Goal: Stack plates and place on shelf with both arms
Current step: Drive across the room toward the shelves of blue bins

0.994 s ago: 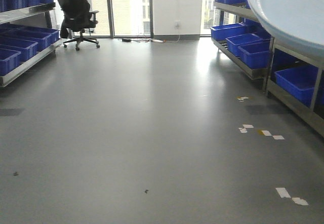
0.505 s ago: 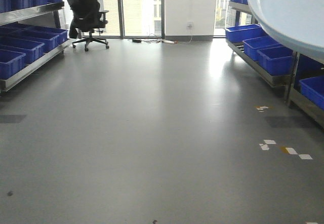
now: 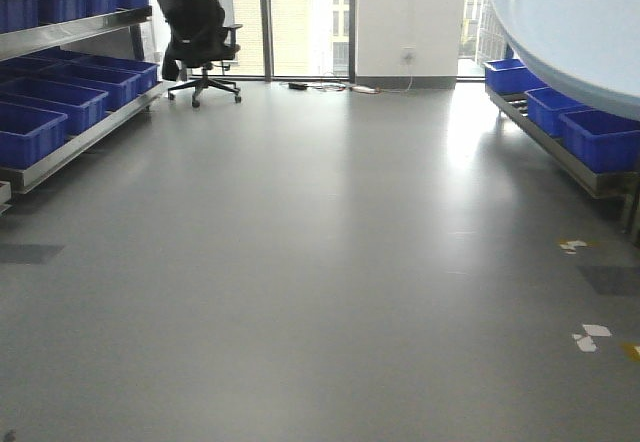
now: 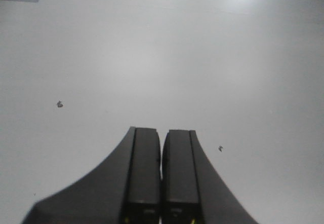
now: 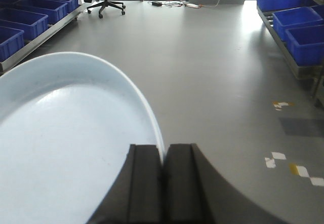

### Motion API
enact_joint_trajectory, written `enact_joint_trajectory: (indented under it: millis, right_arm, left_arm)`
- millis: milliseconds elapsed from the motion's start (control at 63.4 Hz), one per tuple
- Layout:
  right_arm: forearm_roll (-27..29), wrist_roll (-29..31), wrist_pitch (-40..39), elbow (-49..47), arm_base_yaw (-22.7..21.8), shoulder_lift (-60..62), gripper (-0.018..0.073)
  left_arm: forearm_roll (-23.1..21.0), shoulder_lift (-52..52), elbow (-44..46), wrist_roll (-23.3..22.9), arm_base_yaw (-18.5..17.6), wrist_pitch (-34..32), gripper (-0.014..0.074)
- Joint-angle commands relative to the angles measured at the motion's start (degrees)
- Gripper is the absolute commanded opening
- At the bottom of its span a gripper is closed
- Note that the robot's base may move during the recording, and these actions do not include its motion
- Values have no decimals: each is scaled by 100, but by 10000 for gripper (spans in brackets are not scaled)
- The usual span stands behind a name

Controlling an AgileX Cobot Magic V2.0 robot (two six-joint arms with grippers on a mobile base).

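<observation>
One white plate [image 5: 66,133] is held up over the floor [image 3: 320,262]. The right tool [image 5: 163,155] pinches its rim, and the plate spreads out to the left of it in the wrist view. The left tool [image 4: 162,176] is pressed together on nothing. The shelf [image 3: 80,142] stands well apart, off to the side. A second plate may hide underneath; I cannot tell.

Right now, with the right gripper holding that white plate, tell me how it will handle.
The plate looks rigid: it juts out unsagging from the right gripper, pinched only at its rim. Its glossy surface probably makes that edge grip slippery. Over the hard floor, a drop would likely break it.
</observation>
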State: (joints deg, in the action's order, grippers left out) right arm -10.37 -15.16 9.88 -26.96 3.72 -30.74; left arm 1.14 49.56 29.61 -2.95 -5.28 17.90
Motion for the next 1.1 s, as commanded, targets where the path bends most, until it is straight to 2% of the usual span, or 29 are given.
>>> enact_joint_trajectory:
  millis: [0,1088]
  right_arm:
    - [-47,4,-629,-173,-28,-2,28]
    - [-47,4,-629,-173,-28,-2,28]
  left_arm:
    - [-20,-33,144,-27,-24,-413,86]
    - [-20,-33,144,-27,-24,-413,86]
